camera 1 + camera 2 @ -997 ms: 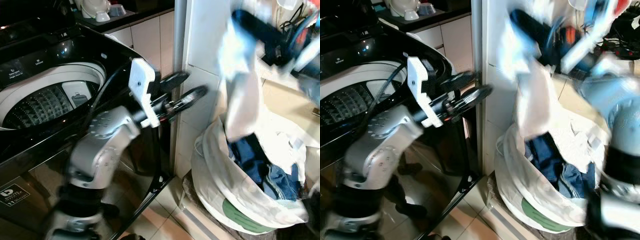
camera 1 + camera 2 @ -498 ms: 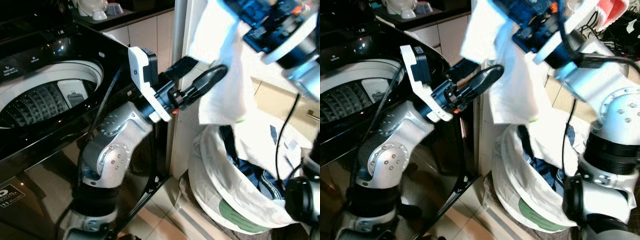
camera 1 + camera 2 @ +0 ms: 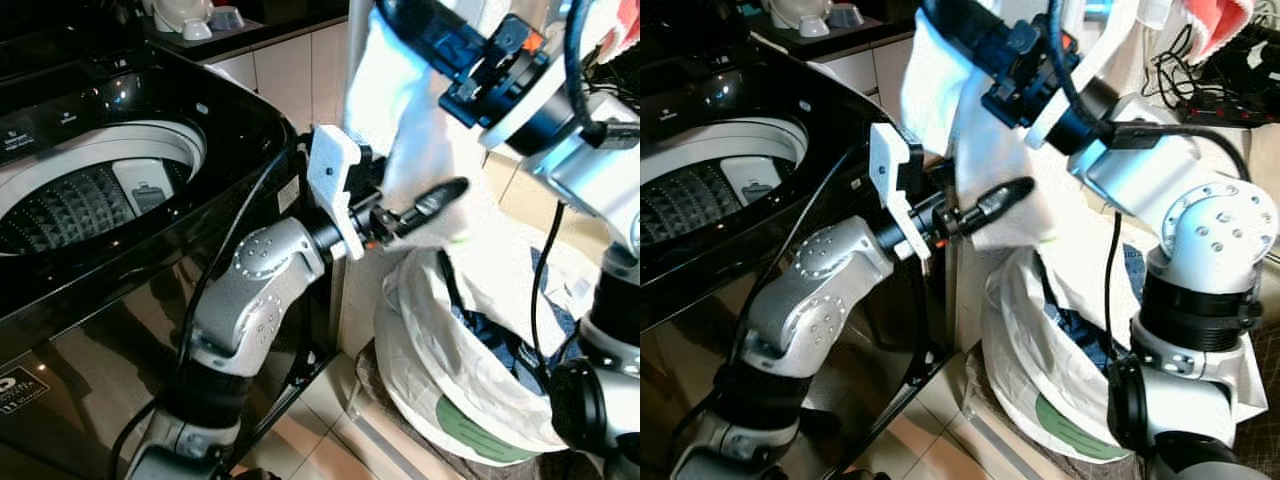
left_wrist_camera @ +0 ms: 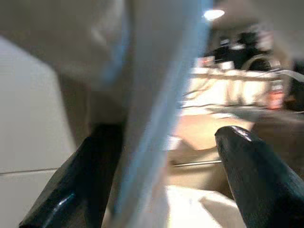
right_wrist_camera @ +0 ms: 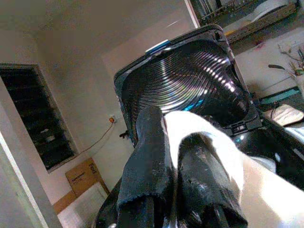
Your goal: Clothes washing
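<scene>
A white garment [image 3: 385,110] hangs from my right gripper [image 3: 940,12], which is raised high beside the washer and shut on the garment's top edge [image 5: 199,128]. My left gripper [image 4: 166,142] reaches across from the washer side, open, with the hanging garment between its fingers [image 3: 440,195]. To the left, the black top-loading washing machine [image 3: 230,120] has its drum [image 3: 90,190] uncovered. Below the garment stands a white laundry bag [image 3: 440,340] with blue jeans [image 3: 500,340] inside.
The washer's raised ribbed lid [image 5: 190,76] stands behind the right gripper. A dark counter with white bowls [image 3: 195,15] runs along the back. A white tiled pillar [image 3: 330,60] separates washer and bag. Cables and a red cloth [image 3: 1215,20] sit at the upper right.
My right gripper has carried the white garment up and left, from over the bag towards the washer. My left gripper has swung right until the garment hangs between its fingers.
</scene>
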Controlling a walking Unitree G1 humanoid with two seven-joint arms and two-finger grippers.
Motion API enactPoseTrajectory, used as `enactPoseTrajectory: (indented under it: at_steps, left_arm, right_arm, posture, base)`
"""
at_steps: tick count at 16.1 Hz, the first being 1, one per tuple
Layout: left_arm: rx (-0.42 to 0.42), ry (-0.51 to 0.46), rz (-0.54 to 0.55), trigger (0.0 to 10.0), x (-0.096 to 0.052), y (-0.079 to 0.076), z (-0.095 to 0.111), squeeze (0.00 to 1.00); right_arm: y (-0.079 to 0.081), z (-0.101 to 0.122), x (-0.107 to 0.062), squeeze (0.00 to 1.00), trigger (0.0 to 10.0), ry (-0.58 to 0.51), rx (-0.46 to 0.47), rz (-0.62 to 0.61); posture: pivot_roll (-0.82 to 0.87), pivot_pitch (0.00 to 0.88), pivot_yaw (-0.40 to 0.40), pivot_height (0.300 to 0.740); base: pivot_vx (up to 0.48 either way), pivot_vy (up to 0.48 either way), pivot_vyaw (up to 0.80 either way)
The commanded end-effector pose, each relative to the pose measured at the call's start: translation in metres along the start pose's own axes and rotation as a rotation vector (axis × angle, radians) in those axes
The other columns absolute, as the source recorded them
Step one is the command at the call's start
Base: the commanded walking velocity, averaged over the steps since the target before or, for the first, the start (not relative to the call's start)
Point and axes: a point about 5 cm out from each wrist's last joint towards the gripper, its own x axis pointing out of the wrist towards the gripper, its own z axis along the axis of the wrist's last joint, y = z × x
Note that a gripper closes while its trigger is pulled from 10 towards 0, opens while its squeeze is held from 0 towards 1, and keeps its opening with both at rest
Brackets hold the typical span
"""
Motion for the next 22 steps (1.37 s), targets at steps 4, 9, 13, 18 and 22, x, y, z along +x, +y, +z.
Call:
enactPoseTrajectory:
  at_steps: [4, 9, 13, 18, 22]
  left_arm:
    - [0.039, -0.032, 0.093, 0.8, -0.001, 0.015, 0.004, 0.0]
    - [0.008, -0.06, 0.09, 0.0, -0.003, 0.016, 0.006, 0.0]
    - [-0.004, -0.072, 0.084, 0.0, -0.002, 0.016, 0.008, 0.0]
    - [-0.003, -0.087, 0.104, 0.0, -0.003, 0.021, 0.011, 0.0]
    - [0.003, -0.088, 0.12, 0.0, -0.005, 0.025, 0.013, 0.0]
  right_arm:
    - [0.014, -0.002, 0.003, 0.0, 0.0, 0.004, -0.013, 0.044]
    - [0.012, -0.002, 0.003, 0.0, 0.0, 0.002, -0.008, 0.035]
    - [0.01, -0.002, 0.003, 0.0, 0.0, -0.001, -0.01, 0.028]
    - [0.01, -0.002, 0.002, 0.0, 0.0, 0.005, -0.029, 0.016]
    - [0.01, -0.003, 0.002, 0.0, 0.0, 0.008, -0.032, 0.02]
  posture:
    - [-0.08, 0.0, 0.015, 0.74]
    - [-0.07, 0.0, 0.01, 0.74]
    - [-0.07, 0.0, 0.013, 0.74]
    - [-0.07, 0.0, 0.017, 0.74]
    - [-0.07, 0.0, 0.017, 0.74]
  base:
    - [0.0, 0.0, 0.0]
    - [0.0, 0.0, 0.0]
    - [0.0, 0.0, 0.0]
    - [0.0, 0.0, 0.0]
    - [0.0, 0.0, 0.0]
